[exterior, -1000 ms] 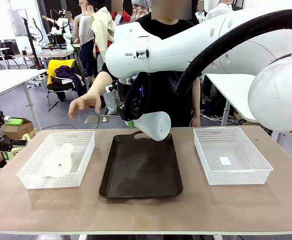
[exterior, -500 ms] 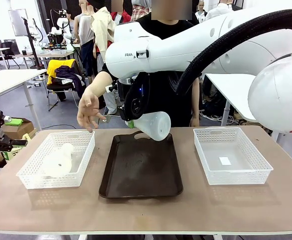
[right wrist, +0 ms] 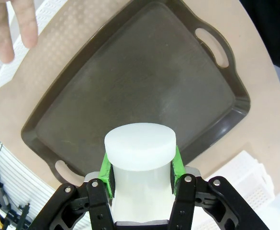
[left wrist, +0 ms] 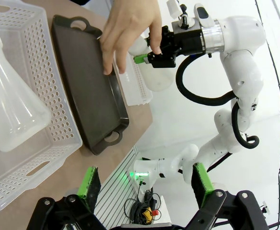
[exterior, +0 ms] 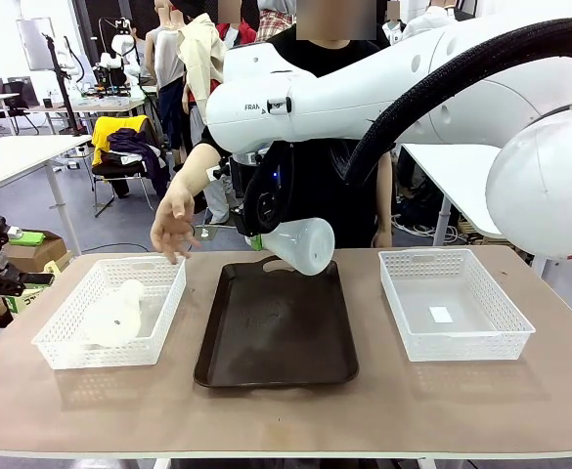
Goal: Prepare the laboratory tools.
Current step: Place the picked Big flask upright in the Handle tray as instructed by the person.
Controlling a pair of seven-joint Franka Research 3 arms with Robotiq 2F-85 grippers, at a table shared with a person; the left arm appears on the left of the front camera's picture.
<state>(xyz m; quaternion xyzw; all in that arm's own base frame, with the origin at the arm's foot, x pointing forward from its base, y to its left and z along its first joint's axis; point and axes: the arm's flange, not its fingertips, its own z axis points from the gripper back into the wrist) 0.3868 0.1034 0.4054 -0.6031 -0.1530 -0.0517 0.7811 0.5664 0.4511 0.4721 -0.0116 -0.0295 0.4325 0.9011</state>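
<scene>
Currently, item by item.

- Right gripper (exterior: 258,233): clamped on the neck of the first flask (exterior: 303,246). The flask juts out tilted, base away from the jaws, in the air over the far end of the dark tray (exterior: 276,337).
- Left gripper (left wrist: 145,184): jaws wide apart, nothing between them.
- Second flask (exterior: 114,315): on its side in the white basket (exterior: 61,357), ahead of and below the left gripper.
- Person's hand (exterior: 173,223): fingers spread over that basket's far rim, just beside the right gripper. Contact with the rim is hard to judge.
- Other basket (exterior: 462,350): beyond the tray, well apart from both grippers.
</scene>
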